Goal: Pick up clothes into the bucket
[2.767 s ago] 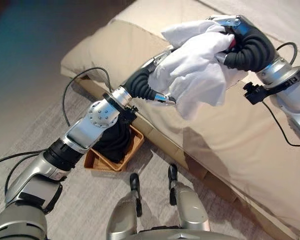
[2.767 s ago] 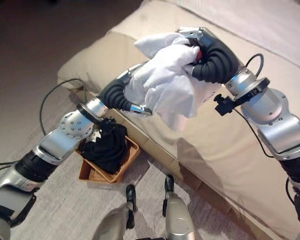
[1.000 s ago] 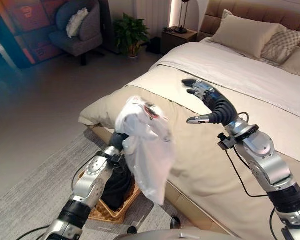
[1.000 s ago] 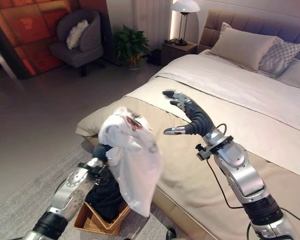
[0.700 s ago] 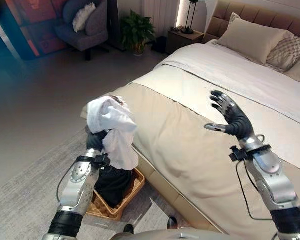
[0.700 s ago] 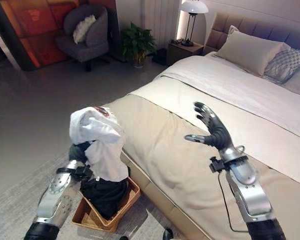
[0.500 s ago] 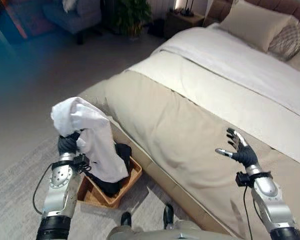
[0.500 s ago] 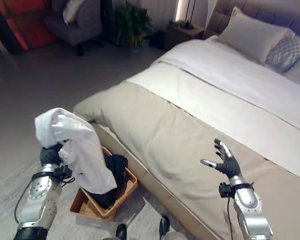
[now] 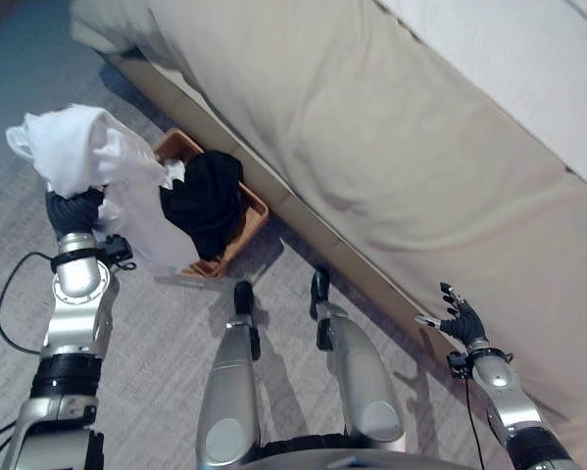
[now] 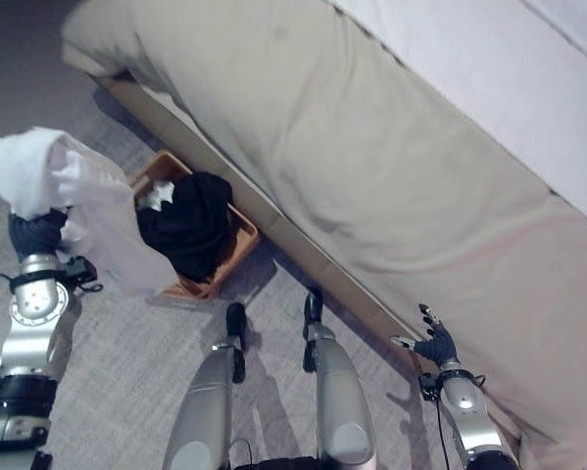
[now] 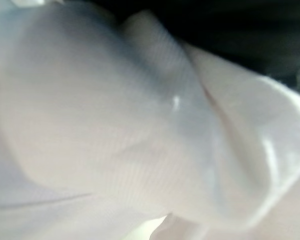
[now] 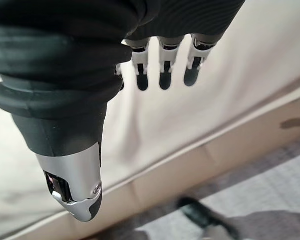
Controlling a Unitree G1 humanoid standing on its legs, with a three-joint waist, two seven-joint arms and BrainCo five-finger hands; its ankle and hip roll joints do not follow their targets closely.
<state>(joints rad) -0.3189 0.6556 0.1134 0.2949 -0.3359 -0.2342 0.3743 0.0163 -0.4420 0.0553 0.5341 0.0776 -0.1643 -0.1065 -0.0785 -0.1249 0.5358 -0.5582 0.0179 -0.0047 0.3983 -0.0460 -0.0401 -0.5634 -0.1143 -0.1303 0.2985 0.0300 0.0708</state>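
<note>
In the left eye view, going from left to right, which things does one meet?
White garment held up in the left hand → woven basket with black clothes in it → bed → right hand, open beside the bed's edge.

Beige-covered bed [image 9: 391, 147] beside grey carpet [image 9: 156, 333]
</note>
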